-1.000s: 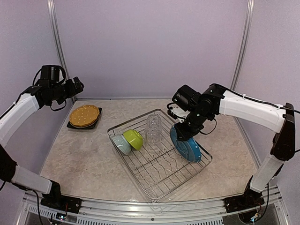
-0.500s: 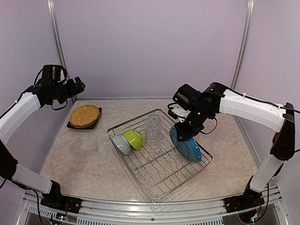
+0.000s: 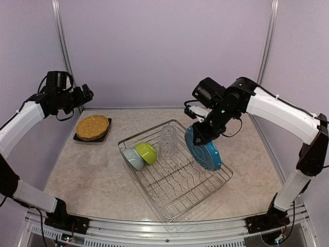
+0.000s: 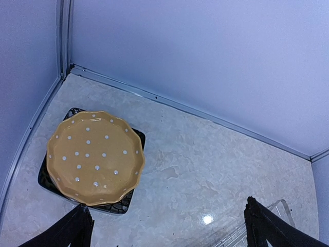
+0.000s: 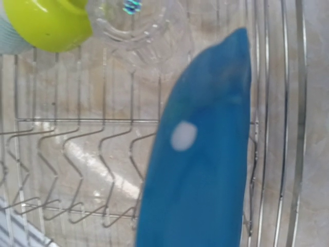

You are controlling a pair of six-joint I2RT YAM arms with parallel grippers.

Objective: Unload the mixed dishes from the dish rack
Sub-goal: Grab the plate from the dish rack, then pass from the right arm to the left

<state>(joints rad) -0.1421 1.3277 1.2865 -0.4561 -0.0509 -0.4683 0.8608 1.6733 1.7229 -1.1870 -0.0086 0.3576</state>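
Observation:
My right gripper (image 3: 198,131) is shut on the top edge of the blue-dotted round plate (image 3: 204,150) and holds it on edge above the right side of the dish rack (image 3: 154,204). In the right wrist view the plate (image 5: 200,170) fills the middle and hides my fingers. The lime bowl (image 3: 146,152), the pale-blue bowl (image 3: 132,158) and the clear glasses (image 3: 168,141) sit in the rack's far left part. The orange-dotted plate (image 3: 92,126) lies on the black square plate (image 3: 82,138) at the far left. My left gripper (image 3: 86,94) is open and empty, high above them. The pale teal plate is out of view.
The rack's wire floor and tines (image 5: 77,154) lie under the held plate, with the lime bowl (image 5: 49,23) and a glass (image 5: 139,20) beyond. The left wrist view shows the orange-dotted plate (image 4: 95,157) near the back wall's rail (image 4: 205,116) and the left corner post.
My right gripper has lifted the blue-dotted plate up out of the rack's tines and a little toward the back. The left arm has barely moved.

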